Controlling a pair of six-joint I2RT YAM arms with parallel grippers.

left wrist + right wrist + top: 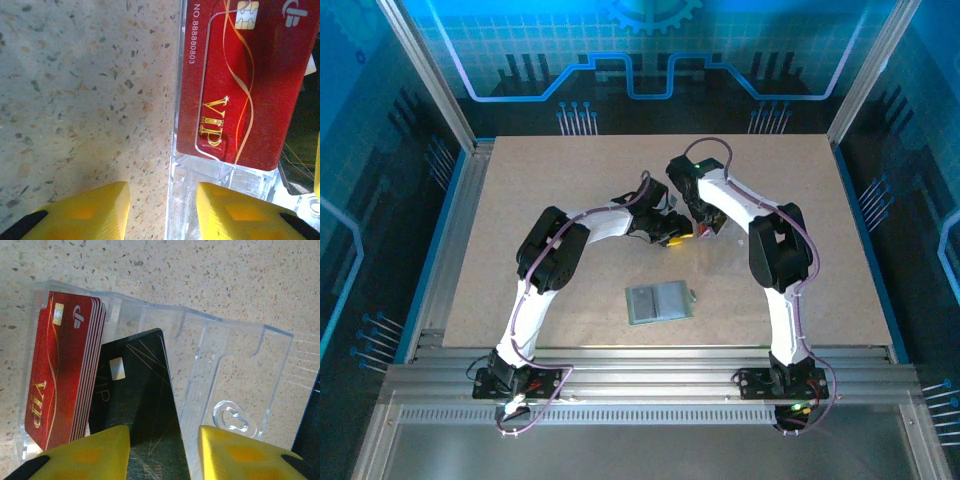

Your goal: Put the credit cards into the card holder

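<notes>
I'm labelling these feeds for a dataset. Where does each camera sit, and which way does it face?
Top external: above and behind, looking down on the table; left arm, right arm, holder.
Left wrist: on that wrist, looking down at a red card in the clear box; left fingers.
Right wrist: likewise, at the clear box, black card; right fingers.
Shared: both wrist views see the clear box and red cards.

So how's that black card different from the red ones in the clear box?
The red cards are a stack standing against one wall of the clear box; the black card is single and leans tilted beside them. The red cards show bright gold lettering, the black card only faint lines. Both carry a chip.
</notes>
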